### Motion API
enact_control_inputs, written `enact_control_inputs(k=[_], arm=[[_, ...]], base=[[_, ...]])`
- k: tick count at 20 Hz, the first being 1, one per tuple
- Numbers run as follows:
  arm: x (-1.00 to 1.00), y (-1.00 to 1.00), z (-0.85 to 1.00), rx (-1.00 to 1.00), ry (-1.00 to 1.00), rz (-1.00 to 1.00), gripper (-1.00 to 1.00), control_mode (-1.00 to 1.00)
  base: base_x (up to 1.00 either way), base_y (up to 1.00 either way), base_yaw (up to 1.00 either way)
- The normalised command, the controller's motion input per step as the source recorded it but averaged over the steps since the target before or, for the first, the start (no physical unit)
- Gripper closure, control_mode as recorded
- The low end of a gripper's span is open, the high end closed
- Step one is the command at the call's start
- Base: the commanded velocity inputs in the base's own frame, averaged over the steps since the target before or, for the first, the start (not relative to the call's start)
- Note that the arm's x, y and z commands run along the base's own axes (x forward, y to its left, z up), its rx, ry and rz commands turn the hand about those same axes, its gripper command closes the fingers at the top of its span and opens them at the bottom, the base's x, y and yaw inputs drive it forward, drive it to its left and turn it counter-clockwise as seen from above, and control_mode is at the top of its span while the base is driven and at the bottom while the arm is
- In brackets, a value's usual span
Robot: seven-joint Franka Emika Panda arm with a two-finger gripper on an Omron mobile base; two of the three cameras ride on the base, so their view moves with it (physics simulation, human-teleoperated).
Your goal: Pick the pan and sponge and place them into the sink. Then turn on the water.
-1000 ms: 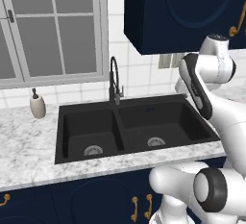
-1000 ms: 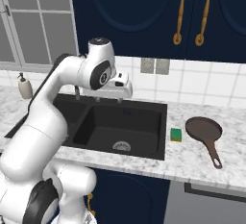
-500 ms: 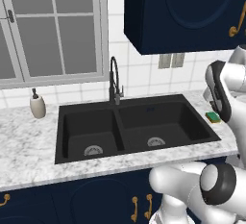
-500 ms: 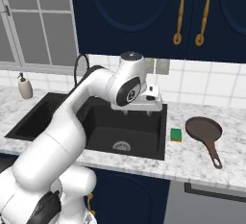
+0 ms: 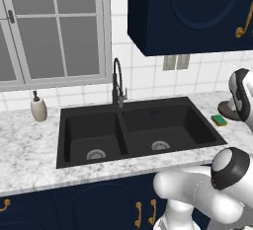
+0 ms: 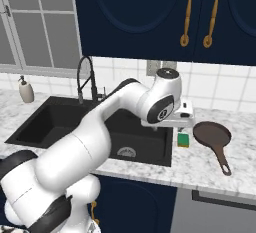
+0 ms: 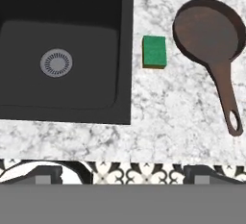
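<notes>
The reddish-brown pan (image 6: 212,133) lies on the marble right of the black sink (image 6: 45,121), its long handle (image 6: 223,162) pointing toward the counter's front edge. Between pan and sink lies the small green sponge (image 6: 183,140). My gripper (image 6: 182,127) hangs open above the sponge, holding nothing. In the hand view the sponge (image 7: 154,51) sits left of the pan (image 7: 207,30), with the sink's right basin (image 7: 72,26) and its silver drain further left; my gripper (image 7: 122,175) shows its tips spread wide. From the left base view the sponge (image 5: 219,120) shows beside the sink (image 5: 64,135), the pan (image 5: 226,110) half hidden by my arm.
A tall black arched faucet (image 6: 85,77) stands behind the sink's divider, with no stream from it. A cream soap dispenser (image 6: 26,91) sits far left on the marble counter (image 6: 200,169). Dark blue wall cabinets hang overhead. The counter's front edge runs just below the pan handle.
My arm has swung right, from above the sink basins to above the sponge beside the pan. The jaws stayed open. Pan and sponge have not moved.
</notes>
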Motion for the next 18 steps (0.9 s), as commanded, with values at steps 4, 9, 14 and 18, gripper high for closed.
enact_control_inputs(k=[4,9,14,18], arm=[[0.0,-0.72,-0.31,-0.01,0.0,0.0,-1.0,-1.0],[0.0,-0.6,-0.39,-0.01,0.0,0.0,-1.0,-1.0],[0.01,-0.61,-0.39,-0.01,0.0,0.01,-1.0,-1.0],[0.11,-0.62,-0.34,0.0,0.0,0.03,-1.0,-1.0]], base=[[0.0,0.0,0.0],[0.0,0.0,0.0],[0.0,0.0,0.0],[0.0,0.0,0.0]])
